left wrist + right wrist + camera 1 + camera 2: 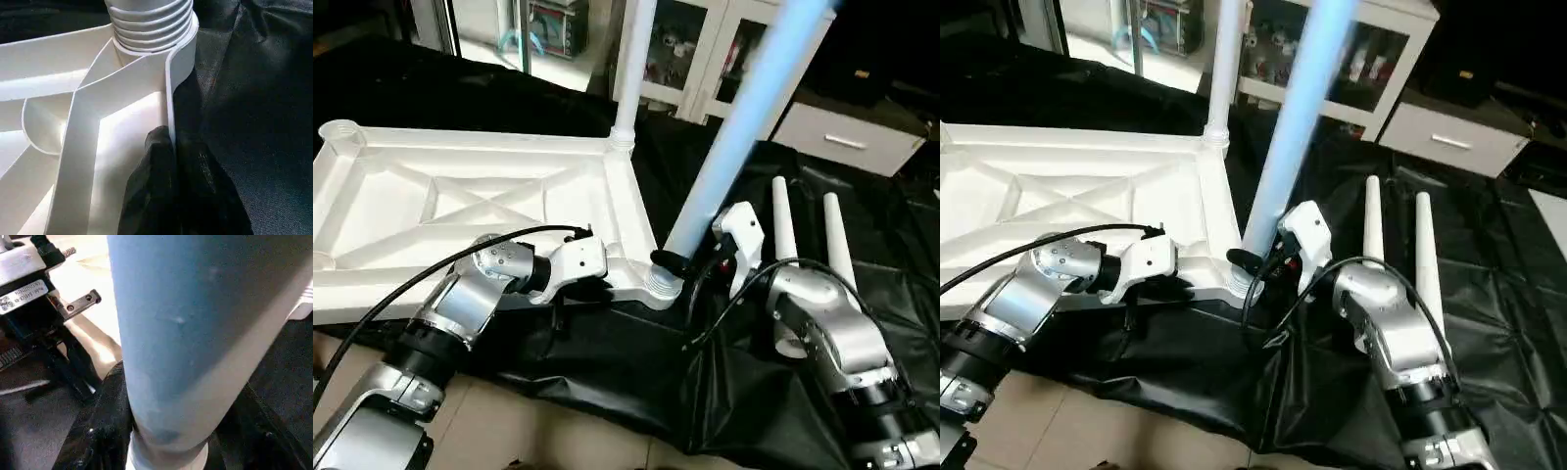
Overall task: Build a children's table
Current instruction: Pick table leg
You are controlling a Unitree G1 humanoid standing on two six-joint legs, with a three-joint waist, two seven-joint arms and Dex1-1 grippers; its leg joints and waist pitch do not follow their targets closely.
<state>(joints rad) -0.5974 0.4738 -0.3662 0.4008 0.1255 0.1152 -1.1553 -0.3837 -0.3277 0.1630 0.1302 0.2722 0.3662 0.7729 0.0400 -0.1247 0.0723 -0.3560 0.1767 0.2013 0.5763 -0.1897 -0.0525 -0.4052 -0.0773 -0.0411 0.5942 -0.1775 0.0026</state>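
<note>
Left eye view: white children's table (460, 196) lying upside down on black-draped tabletop (607, 362), X-ribs up, filling left half of frame. One leg (631, 69) upright in far corner socket, upper centre. Second leg (744, 127), bluish, leaning from upper right down into near corner socket (664, 284) at centre. Left end effector (602, 279) at near rim just left of that socket, fingers pressed together on the rim. Right end effector (690, 264) at foot of leaning leg, fingers pinching it just above the socket. Two loose legs (808, 230) lying side by side on the cloth, right of centre, behind right forearm.

Right eye view: same layout, shifted left; white cabinet (1449, 137) at upper right.

Left wrist view: close on ribbed socket collar at top, black fingers (156, 186) straddling thin rim wall from bottom, one inside, one outside.

Right wrist view: leg shaft (186, 333) filling centre, black fingers either side at bottom; left end effector's bracket (29, 289) at upper left.
</note>
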